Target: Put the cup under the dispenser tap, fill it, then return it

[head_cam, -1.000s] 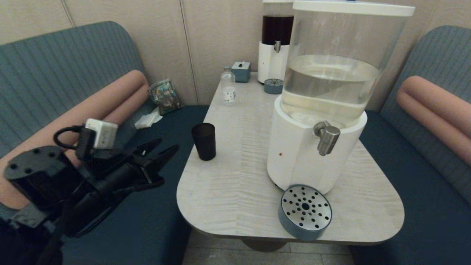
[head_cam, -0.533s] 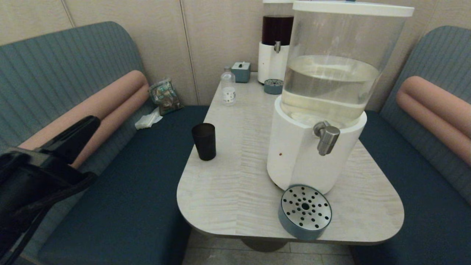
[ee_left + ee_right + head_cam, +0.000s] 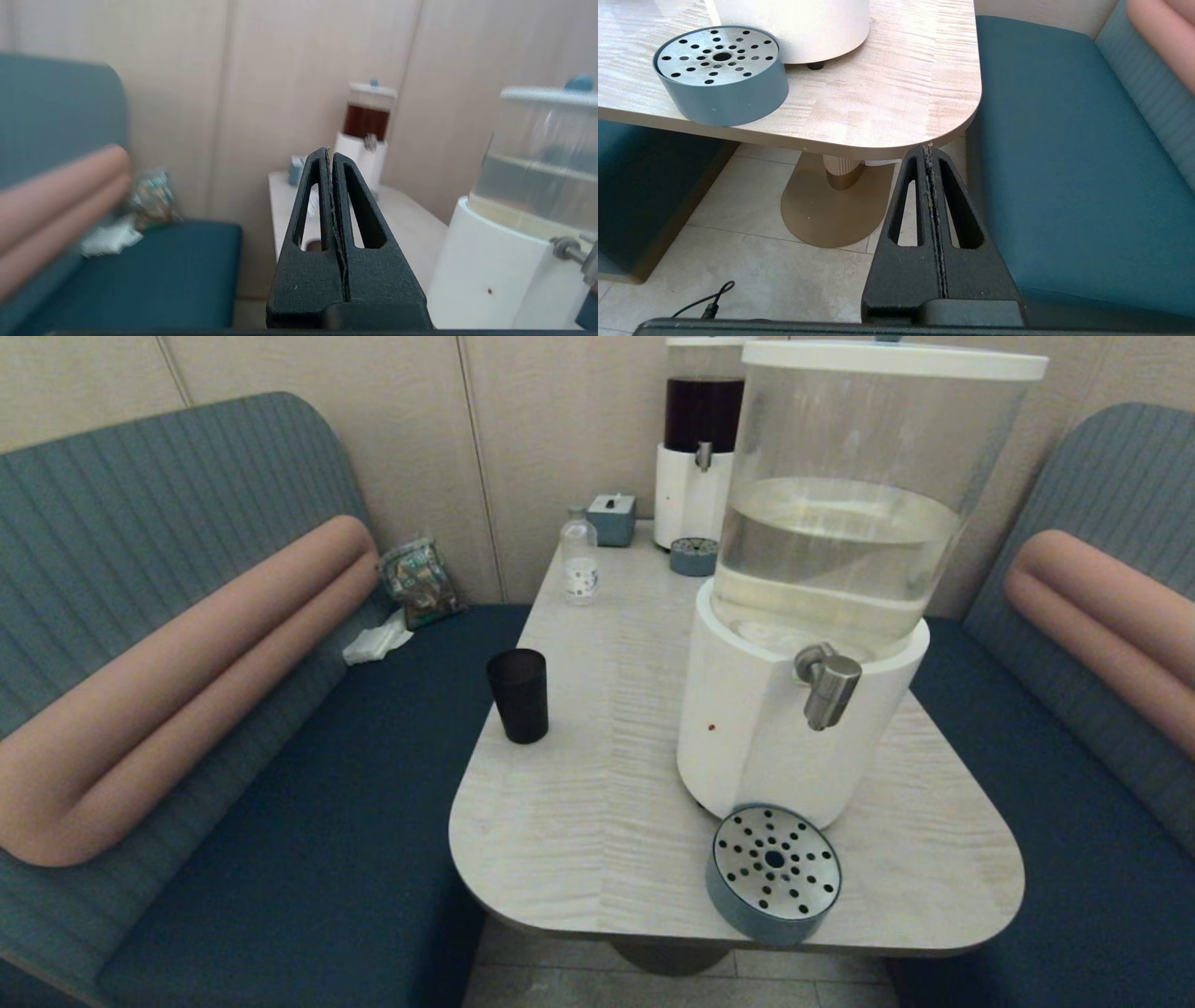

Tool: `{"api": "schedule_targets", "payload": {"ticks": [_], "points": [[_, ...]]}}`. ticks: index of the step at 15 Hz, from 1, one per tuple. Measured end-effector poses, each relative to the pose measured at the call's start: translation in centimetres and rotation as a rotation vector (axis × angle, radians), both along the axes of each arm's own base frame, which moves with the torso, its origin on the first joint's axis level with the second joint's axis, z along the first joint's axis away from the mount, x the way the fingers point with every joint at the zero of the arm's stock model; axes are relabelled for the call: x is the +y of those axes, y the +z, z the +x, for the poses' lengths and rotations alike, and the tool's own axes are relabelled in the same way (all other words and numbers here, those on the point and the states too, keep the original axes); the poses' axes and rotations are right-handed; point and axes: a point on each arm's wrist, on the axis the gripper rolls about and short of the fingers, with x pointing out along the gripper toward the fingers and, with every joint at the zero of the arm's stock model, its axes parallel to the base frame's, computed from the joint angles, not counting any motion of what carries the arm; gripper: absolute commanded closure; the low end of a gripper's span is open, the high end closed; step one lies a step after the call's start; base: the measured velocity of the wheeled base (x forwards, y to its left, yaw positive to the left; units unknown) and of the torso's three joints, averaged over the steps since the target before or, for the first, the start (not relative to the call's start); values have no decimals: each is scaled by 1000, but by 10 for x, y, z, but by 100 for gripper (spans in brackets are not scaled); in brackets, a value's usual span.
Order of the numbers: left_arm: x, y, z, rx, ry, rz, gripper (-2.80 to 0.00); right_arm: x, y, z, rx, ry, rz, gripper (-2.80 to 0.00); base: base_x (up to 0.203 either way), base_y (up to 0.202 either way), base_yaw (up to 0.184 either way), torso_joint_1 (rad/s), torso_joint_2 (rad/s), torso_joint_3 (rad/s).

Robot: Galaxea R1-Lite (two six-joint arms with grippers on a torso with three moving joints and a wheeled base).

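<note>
From the head camera I see neither arm. The cup (image 3: 518,694) stands upright on the counter (image 3: 597,803), near its left edge, well apart from the big clear-tank dispenser (image 3: 812,616) on the right. The dispenser tap (image 3: 827,683) juts from the white base, with nothing under its nozzle. A round perforated drip tray (image 3: 774,873) sits just in front of that base at the counter's near edge.

On my left wrist camera the left gripper (image 3: 331,154) has its fingers (image 3: 313,200) pressed together on nothing; it hangs off the counter's near left side, pointing level toward the far wall. Past it I make out the dark-liquid dispenser (image 3: 369,126) at the counter's far end and the pale-liquid tank at the right.

The right gripper (image 3: 928,148) is parked low, below the counter's near right corner, fingers closed and empty, over the tiled floor (image 3: 752,261) beside the blue bench seat (image 3: 1064,163).

A small clear bottle (image 3: 579,558) stands at the far end of the counter.
</note>
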Motion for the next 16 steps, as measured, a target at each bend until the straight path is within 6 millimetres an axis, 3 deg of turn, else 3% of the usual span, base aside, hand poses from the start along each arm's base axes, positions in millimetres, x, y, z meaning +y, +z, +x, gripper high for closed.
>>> {"api": "schedule_targets", "payload": {"ticks": [4,7,11,16], "points": [[6,-8,-45,-43,56,-1,0,0,0,0,0,0,0,0,0,0,0,0,0,0],[6,-29,-68,9,112,26,0,0,0,0,0,0,0,0,0,0,0,0,0,0],[5,-86,-69,235,144,118,0,0,0,0,0,0,1,0,0,0,0,0,0,0],[6,-127,-69,527,175,238,0,0,0,0,0,0,1,0,0,0,0,0,0,0]]}}
